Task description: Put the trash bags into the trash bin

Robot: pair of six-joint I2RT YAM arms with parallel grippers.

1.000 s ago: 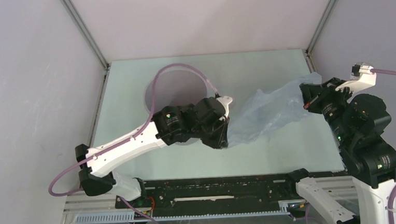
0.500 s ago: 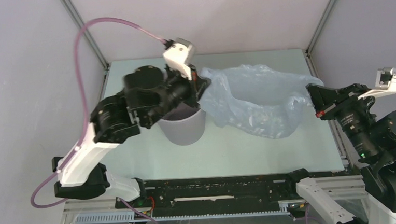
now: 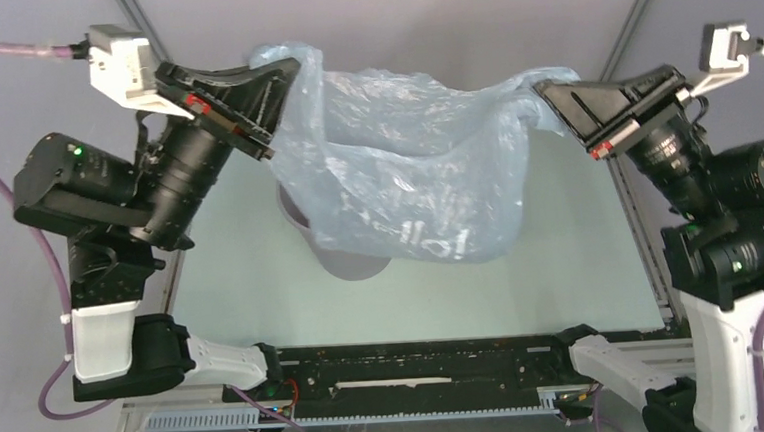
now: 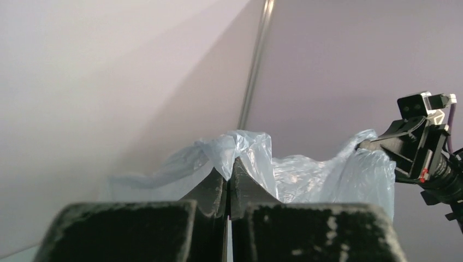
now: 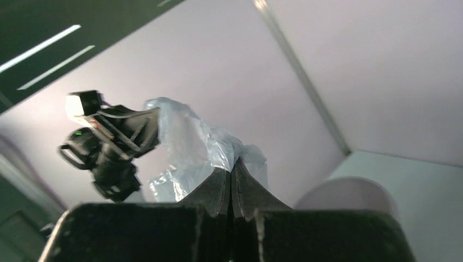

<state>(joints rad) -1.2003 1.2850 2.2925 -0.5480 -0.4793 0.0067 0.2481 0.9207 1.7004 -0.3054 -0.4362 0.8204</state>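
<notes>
The trash bag (image 3: 406,174), a pale blue wrinkly film, hangs stretched between my two grippers high above the table. My left gripper (image 3: 289,71) is shut on the bag's upper left corner, and my right gripper (image 3: 543,91) is shut on its upper right corner. The bag's lower part sags in front of the grey trash bin (image 3: 346,263), hiding most of it. In the left wrist view the jaws (image 4: 230,166) pinch a fold of the film (image 4: 311,174). In the right wrist view the jaws (image 5: 232,169) pinch another fold of it (image 5: 185,147), with the bin's rim (image 5: 349,194) below right.
Pale enclosure walls with metal corner posts (image 3: 637,20) close in the back and sides. The green table top (image 3: 561,265) lies under the bag. A black rail (image 3: 417,369) runs along the near edge between the arm bases.
Both arms have risen and spread apart, lifting the bag off the table and stretching it open above the bin. The left gripper closed on the bag's edge during the lift.
</notes>
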